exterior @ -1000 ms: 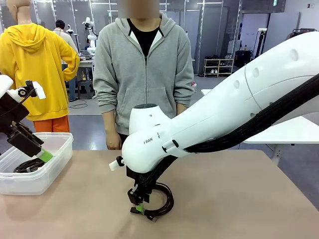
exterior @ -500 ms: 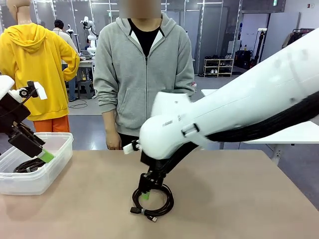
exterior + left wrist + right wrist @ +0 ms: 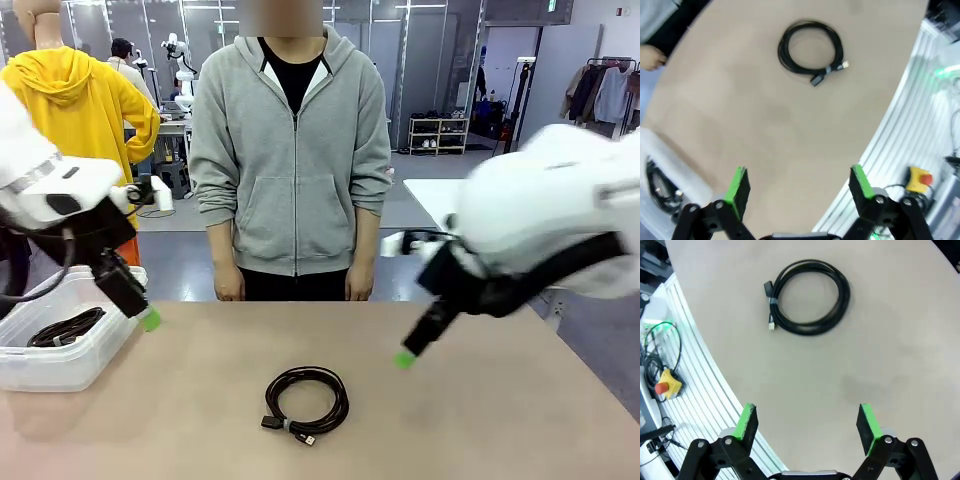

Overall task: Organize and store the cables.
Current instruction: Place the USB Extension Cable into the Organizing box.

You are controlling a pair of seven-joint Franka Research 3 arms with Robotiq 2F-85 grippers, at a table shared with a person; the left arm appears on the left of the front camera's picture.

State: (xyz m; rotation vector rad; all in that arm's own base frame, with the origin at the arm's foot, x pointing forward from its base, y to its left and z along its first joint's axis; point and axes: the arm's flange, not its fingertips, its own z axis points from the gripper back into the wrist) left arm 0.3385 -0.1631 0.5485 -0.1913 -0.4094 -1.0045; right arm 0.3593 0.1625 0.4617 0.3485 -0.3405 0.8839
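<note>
Cable coil lies flat on the tan surface, near the middle, touched by nothing. I see my right tool raised above the surface to the coil's right, fingers apart and empty. My left tool hangs at the left, fingers also apart, beside the clear bin holding another coiled cable.

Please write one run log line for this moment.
left gripper: open, empty | right gripper: open, empty | coiled cable: on table | second cable: in bin
</note>
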